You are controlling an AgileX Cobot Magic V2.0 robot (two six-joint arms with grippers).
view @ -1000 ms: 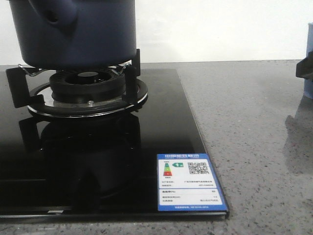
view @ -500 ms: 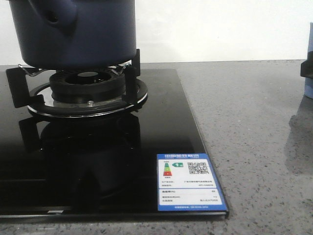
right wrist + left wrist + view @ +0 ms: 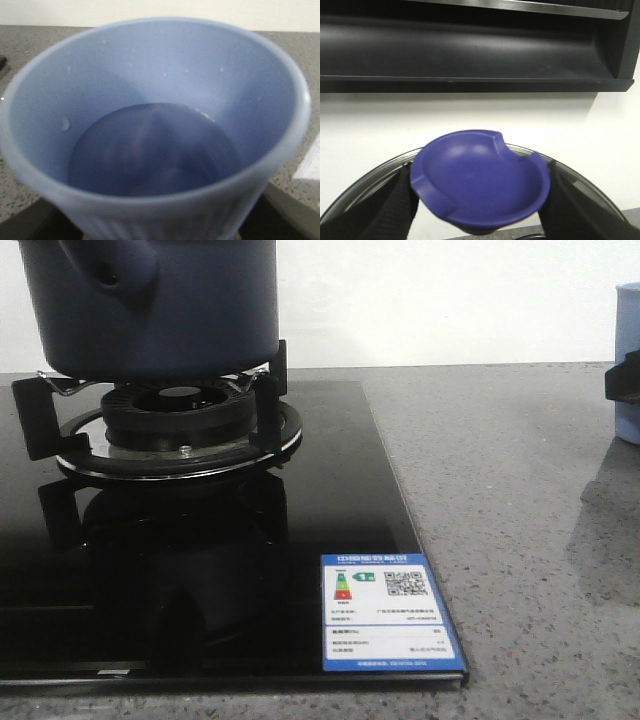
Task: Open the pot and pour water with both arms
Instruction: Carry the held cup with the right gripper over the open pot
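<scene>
1. Compared with half a second ago, the pale-blue cup (image 3: pixel 628 362) at the right edge of the front view is sitting further left and showing more of itself, and the dark part of the right pincer (image 3: pixel 620 386) is reaching further into the frame; the pot has not shifted.
2. The pot (image 3: pixel 150 305) is sitting in the upper left of the front view, resting on the black prongs of the burner (image 3: pixel 180 420), its stubby side handle (image 3: pixel 112 270) pointing toward the camera.
3. The burner is standing on a glossy black cooktop (image 3: pixel 300 540), which is carrying an energy label (image 3: pixel 390 612) near its lower right corner and lying on a grey speckled surface (image 3: pixel 500 490).
4. In the right wrist view, the cup (image 3: pixel 150 125) is filling the frame, with the water (image 3: pixel 155 150) lying in its bottom and droplets (image 3: pixel 65 123) clinging to its wall; the right pincer is pinching the cup from both sides.
5. In the left wrist view, the left pincer (image 3: pixel 477 200) is pinching a deep-blue knob (image 3: pixel 480 180) on a glass lid (image 3: pixel 380 175), held up before a white wall.
</scene>
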